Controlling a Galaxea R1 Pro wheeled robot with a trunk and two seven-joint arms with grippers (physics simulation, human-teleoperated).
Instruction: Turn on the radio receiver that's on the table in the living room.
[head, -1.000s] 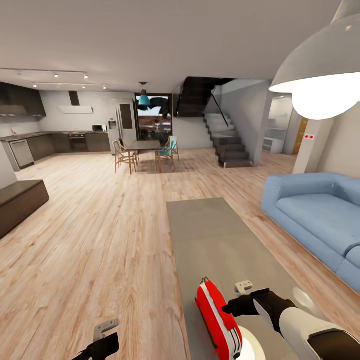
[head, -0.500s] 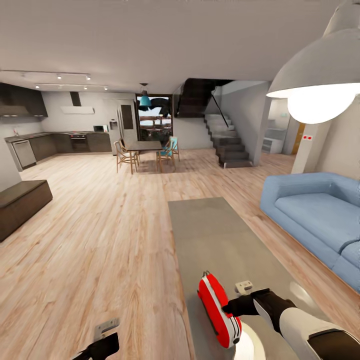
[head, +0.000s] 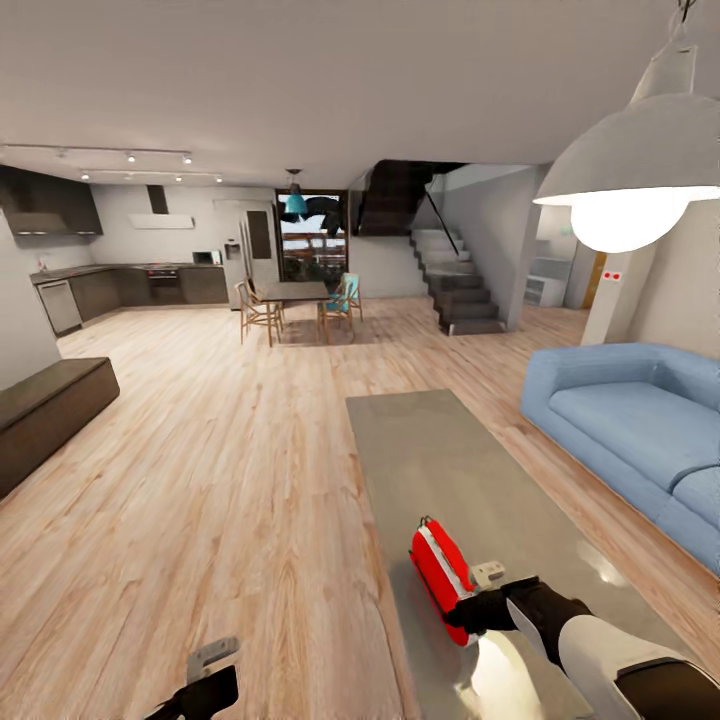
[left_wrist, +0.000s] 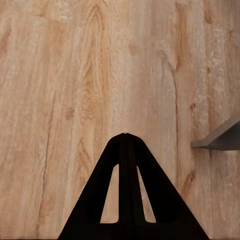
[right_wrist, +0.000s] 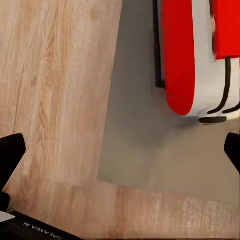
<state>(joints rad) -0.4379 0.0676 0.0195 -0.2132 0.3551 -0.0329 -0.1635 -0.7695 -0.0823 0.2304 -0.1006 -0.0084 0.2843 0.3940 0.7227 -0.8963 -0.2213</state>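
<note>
The red radio receiver (head: 441, 572), slim with white trim, sits on the grey coffee table (head: 440, 460) near its left edge and near end. My right gripper (head: 468, 610) is at the radio's near end, its dark fingers (head: 487, 610) close against the red casing. In the right wrist view the gripper (right_wrist: 121, 152) is open, its fingertips (right_wrist: 10, 155) wide apart, and the radio (right_wrist: 187, 55) lies just beyond them on the table (right_wrist: 150, 145). My left gripper (head: 205, 685) hangs low over the wood floor, shut (left_wrist: 125, 136), beside a table corner (left_wrist: 222, 139).
A blue sofa (head: 630, 430) runs along the table's right side. A white pendant lamp (head: 630, 180) hangs at upper right. A dark bench (head: 50, 405) stands at left. The dining table with chairs (head: 295, 300), stairs (head: 455, 285) and kitchen (head: 120, 280) lie beyond open wood floor.
The whole picture has shifted, so the camera moved. The radio now shows smaller and higher in the picture, with only its near end at my right gripper.
</note>
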